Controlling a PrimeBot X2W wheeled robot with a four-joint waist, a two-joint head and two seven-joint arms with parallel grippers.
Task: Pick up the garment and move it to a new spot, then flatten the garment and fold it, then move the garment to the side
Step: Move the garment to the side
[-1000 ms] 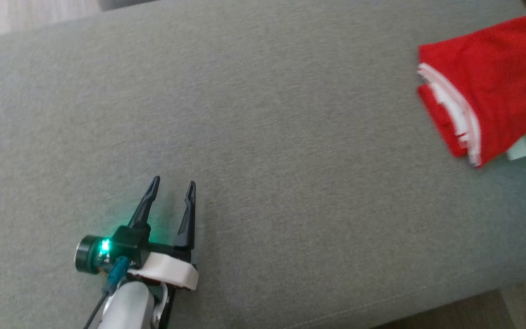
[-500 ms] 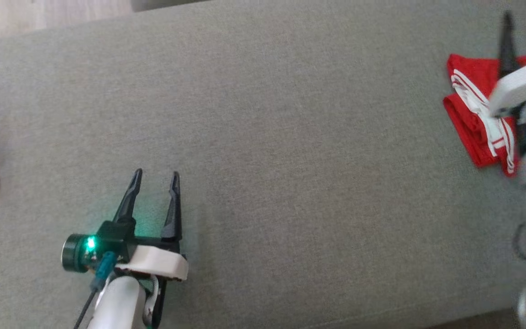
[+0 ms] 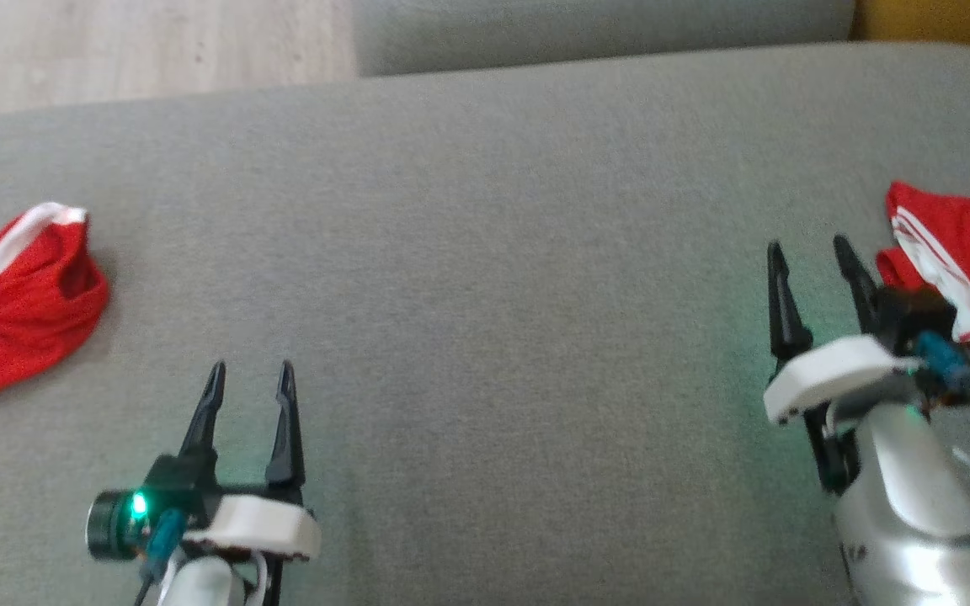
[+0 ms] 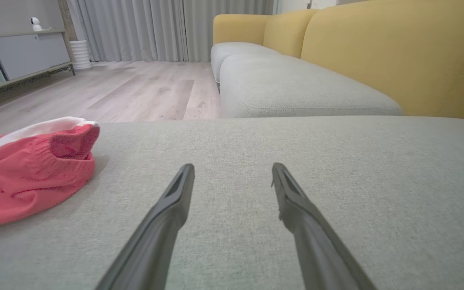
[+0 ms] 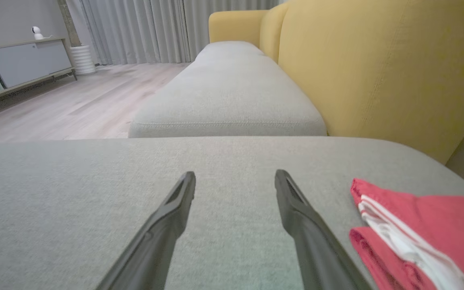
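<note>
Fingers, left: the left gripper (image 3: pixel 251 368) holds its two dark fingers (image 3: pixel 205 412) apart with nothing between them, low over the grey seat cushion (image 3: pixel 485 252). The spread is the same as a second ago.
Fingers, right: the right gripper (image 3: pixel 807 244) is spread wide and empty, with its tips over bare cushion. Half a second ago it reached over the garment; now it stands just to the left of it.
Folded garment: the folded red garment (image 3: pixel 956 244), with white stripes, lies flat at the cushion's right end, just beside the right gripper and near the yellow sofa back (image 5: pixel 377 72).
Second garment: a crumpled red garment (image 3: pixel 22 311) with a white band lies at the cushion's left end, apart from the left gripper.
Camera: the head view has shifted since a second ago, so the left-end cloth and more of the wood floor (image 3: pixel 114 50) are now in the picture.
</note>
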